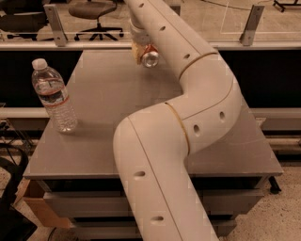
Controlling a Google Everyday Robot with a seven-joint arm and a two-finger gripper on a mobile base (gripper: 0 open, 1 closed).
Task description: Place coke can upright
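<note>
The coke can (150, 58) is at the far middle of the grey table (103, 103), red-orange, with its silver end facing me, so it is tipped on its side. My gripper (141, 51) sits at the can, at the end of the white arm (188, 94) that reaches across the table. Its tan fingers (136, 49) close around the can, which seems to hang just above the tabletop. The arm hides the gripper's right side.
A clear plastic water bottle (53, 96) stands upright near the table's left edge. A metal rail with posts (55, 21) runs behind the table, and an office chair (91, 12) stands beyond it. A cardboard box (35, 204) sits on the floor at lower left.
</note>
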